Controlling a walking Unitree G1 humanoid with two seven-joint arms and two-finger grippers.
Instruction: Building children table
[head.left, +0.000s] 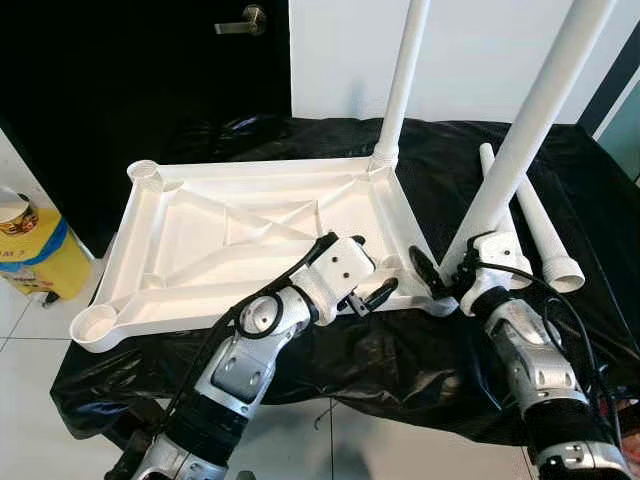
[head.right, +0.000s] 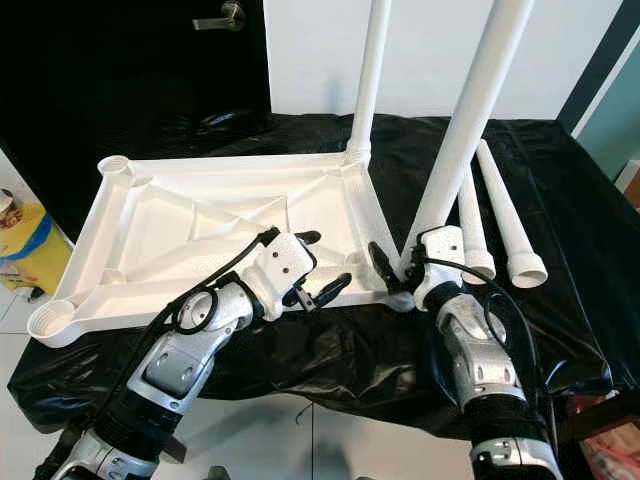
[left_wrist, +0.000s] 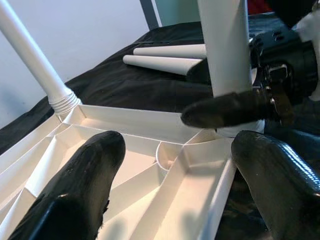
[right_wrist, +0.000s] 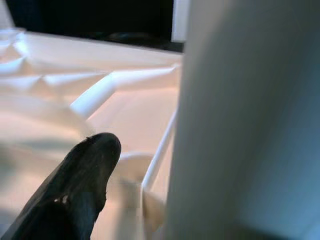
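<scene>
The white table top (head.left: 200, 235) lies upside down on a black-draped surface. One white leg (head.left: 403, 80) stands upright in its far right corner. A second leg (head.left: 530, 130) leans with its foot at the near right corner, and my right gripper (head.left: 447, 275) is open around its lower end; one black finger (right_wrist: 75, 195) shows beside the leg (right_wrist: 240, 120). My left gripper (head.left: 378, 262) hovers open over the near right part of the top. Its two fingers (left_wrist: 85, 175) are spread wide over a round socket (left_wrist: 167, 152).
Two loose white legs (head.left: 540, 225) lie on the black cloth (head.left: 400, 360) to the right of the top. A yellow container (head.left: 35, 250) stands on the tiled floor at the left. A dark door with a metal handle (head.left: 245, 20) is behind.
</scene>
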